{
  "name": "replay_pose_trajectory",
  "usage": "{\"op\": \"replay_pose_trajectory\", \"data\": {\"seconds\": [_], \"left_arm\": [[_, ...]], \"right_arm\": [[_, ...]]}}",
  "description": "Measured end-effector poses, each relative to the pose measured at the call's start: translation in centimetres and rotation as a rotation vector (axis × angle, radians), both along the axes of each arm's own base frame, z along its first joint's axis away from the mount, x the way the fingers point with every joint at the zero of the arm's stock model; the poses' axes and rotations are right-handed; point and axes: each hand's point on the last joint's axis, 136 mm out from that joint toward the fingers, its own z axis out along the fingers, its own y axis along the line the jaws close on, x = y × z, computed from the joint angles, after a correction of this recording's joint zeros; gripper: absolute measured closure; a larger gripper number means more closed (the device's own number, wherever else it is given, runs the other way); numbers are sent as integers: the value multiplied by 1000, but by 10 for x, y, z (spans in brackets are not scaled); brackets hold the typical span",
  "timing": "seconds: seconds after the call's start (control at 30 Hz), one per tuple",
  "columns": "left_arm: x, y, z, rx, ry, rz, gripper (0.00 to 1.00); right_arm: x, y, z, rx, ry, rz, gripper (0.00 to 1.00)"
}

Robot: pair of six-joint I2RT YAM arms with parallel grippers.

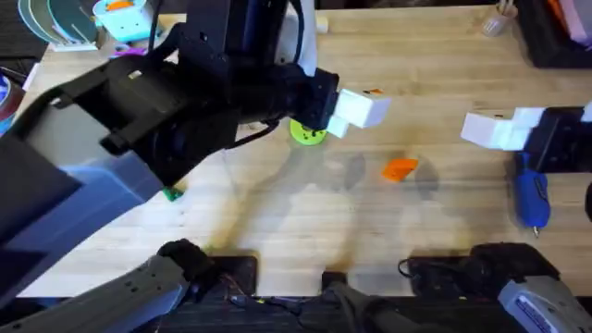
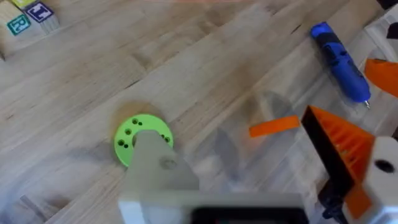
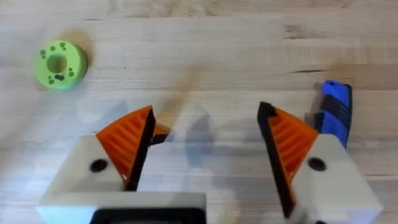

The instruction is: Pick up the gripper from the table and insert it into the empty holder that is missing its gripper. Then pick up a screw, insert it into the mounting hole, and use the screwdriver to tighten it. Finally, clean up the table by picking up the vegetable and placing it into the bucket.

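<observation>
Counts: one loose orange gripper [image 1: 400, 168], one blue screwdriver [image 1: 532, 197], one lime-green disc [image 1: 307, 133], two arms.

Left gripper [image 1: 356, 111] is raised over the table's middle, white finger blocks forward. Left wrist view: one finger is the plain white holder [image 2: 158, 171] with a bare screw hole, the other [image 2: 348, 152] carries an orange ribbed pad. The two stand well apart, released, nothing between them. The green disc [image 2: 142, 138] lies just beyond the holder's tip, partly covered by it. The loose gripper [image 2: 273, 126] lies on the wood between the two fingers and a little ahead of them. Its long axis runs crosswise to the fingers, from one toward the other.

Right gripper [image 1: 499, 129] is low at the table's right, white blocks pointing toward the centre. Right wrist view: both fingers [image 3: 127, 146] bear orange pads, spread wide, holding nothing. A scrap of orange, the loose gripper [image 3: 163, 133], peeks out beside the tip of one finger. The screwdriver [image 3: 334, 111] lies just beside the other, partly hidden behind it.

Overhead view: the screwdriver lies just beside the right gripper on the base side, long axis roughly along the table's depth, bit end toward the bases. The loose gripper sits between the two claws. Two lettered blocks [image 2: 28, 17] show in the left wrist view.
</observation>
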Motion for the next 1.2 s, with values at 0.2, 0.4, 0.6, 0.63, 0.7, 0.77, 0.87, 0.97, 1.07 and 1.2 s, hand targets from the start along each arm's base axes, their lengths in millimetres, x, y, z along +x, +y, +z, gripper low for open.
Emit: {"op": "replay_pose_trajectory", "data": {"seconds": [0.2, 0.4, 0.6, 0.63, 0.7, 0.77, 0.87, 0.97, 1.07, 1.2], "left_arm": [[0, 1, -2, 11, 0, 0, 2], [0, 1, -2, 39, -40, -32, 1], [1, 0, 3, 51, -115, -65, 2], [1, 1, 5, 44, -138, -67, 1], [-3, 4, 8, 18, -194, -68, 1], [-8, 8, 11, -22, -266, -66, 1], [-20, 16, 12, -87, -377, -62, 1], [-35, 27, 2, -133, -450, -57, 1], [-49, 37, -13, -162, -484, -51, 1], [-65, 48, -32, -202, -496, -38, 1]], "right_arm": [[0, 0, 0, 0, 0, 0, 10], [0, 0, 0, 0, 0, 0, 11], [0, 0, 0, 0, 0, 0, 10], [0, 0, 0, 0, 0, 0, 10], [0, 0, 0, 0, 0, 0, 10], [0, 0, 0, 0, 0, 0, 10], [0, 0, 0, 0, 0, 0, 10], [0, 0, 0, 0, 0, 0, 9], [0, 0, 0, 0, 0, 0, 10], [0, 0, 0, 0, 0, 0, 10]]}}
